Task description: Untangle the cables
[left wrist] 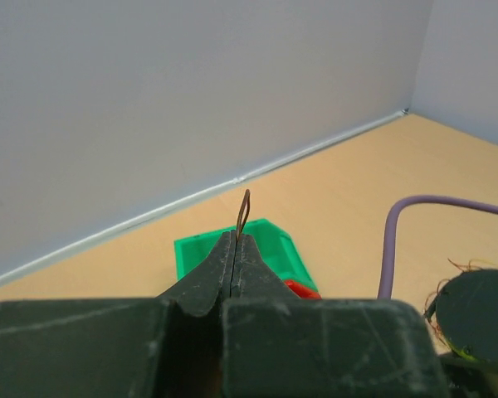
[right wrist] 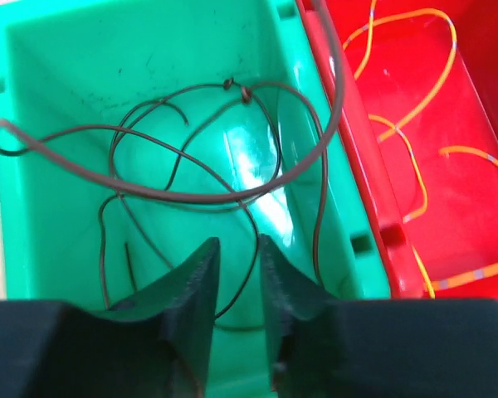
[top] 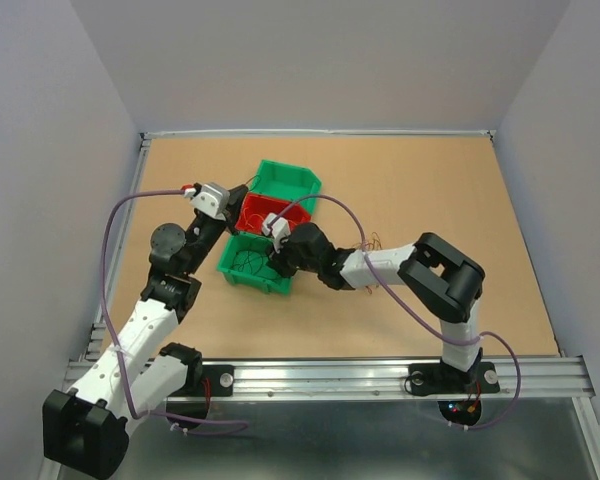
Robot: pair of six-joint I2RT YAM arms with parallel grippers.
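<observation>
Dark brown cables (right wrist: pixel 191 195) lie curled in loops in the near green bin (right wrist: pixel 58 99), which also shows in the top view (top: pixel 242 270). Orange-yellow cables (right wrist: pixel 415 108) lie in the red bin (right wrist: pixel 481 207) beside it. My right gripper (right wrist: pixel 239 249) hangs over the near green bin, jaws slightly apart; one thin brown strand runs through the gap, not pinched. In the top view it is at the bin's right edge (top: pixel 270 258). My left gripper (left wrist: pixel 235 240) is shut on a thin brown cable whose loop (left wrist: pixel 243 211) sticks out past the tips. It is raised beside the red bin (top: pixel 238 192).
A second green bin (top: pixel 292 180) stands behind the red bin (top: pixel 258 212). A few loose thin wires (top: pixel 372 243) lie on the table by my right arm. Purple arm cables (left wrist: pixel 390 249) arch over the bins. Walls close the table at the back and sides.
</observation>
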